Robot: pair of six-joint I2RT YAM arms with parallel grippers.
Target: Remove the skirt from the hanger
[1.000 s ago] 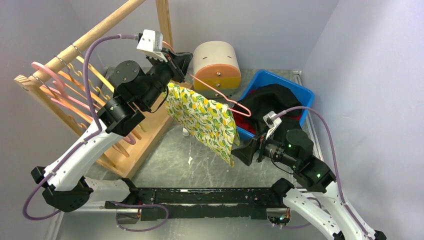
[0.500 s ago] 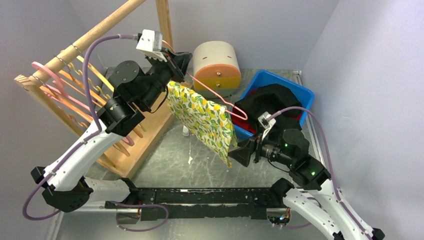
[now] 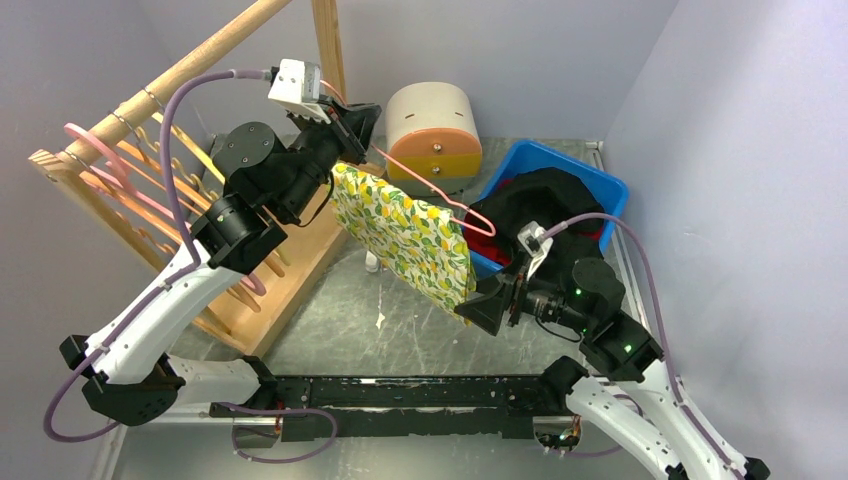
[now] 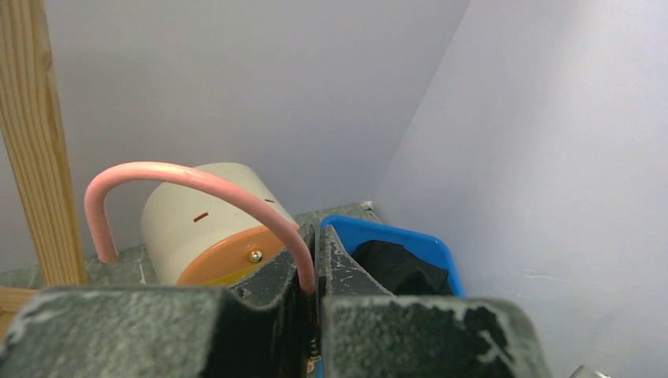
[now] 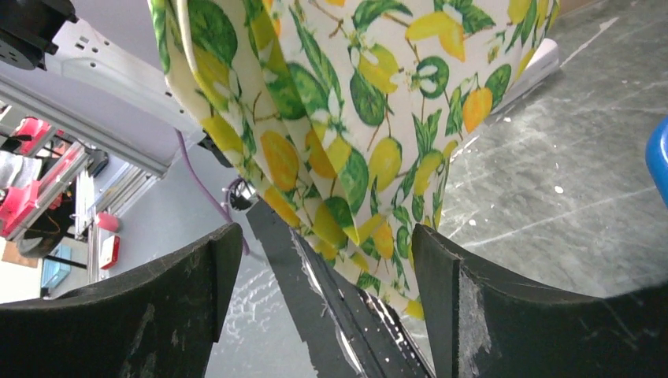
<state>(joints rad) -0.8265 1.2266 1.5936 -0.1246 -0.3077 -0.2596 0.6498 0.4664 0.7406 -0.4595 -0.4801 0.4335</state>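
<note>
The left gripper (image 3: 358, 122) was clamped tight on the pink hanger (image 3: 425, 180), gripping the wire just below the hook. The skirt (image 3: 405, 235) hung from that hanger, below this gripper and to its right. The right gripper (image 3: 468, 312) had its jaws wide apart with the skirt's hem between them; I could not tell if they touched. A blue bin (image 3: 580, 165) sat behind it.

Upper left of my overhead view: a slanted wooden rack (image 3: 130, 100) carrying spare pink and yellow hangers (image 3: 95, 150). Top centre, a cream drum-shaped box (image 3: 434, 120) with an orange front. To its right, a blue bin (image 3: 605, 185) heaped with dark clothing (image 3: 540, 200), all on my scuffed grey table (image 3: 340, 320).
</note>
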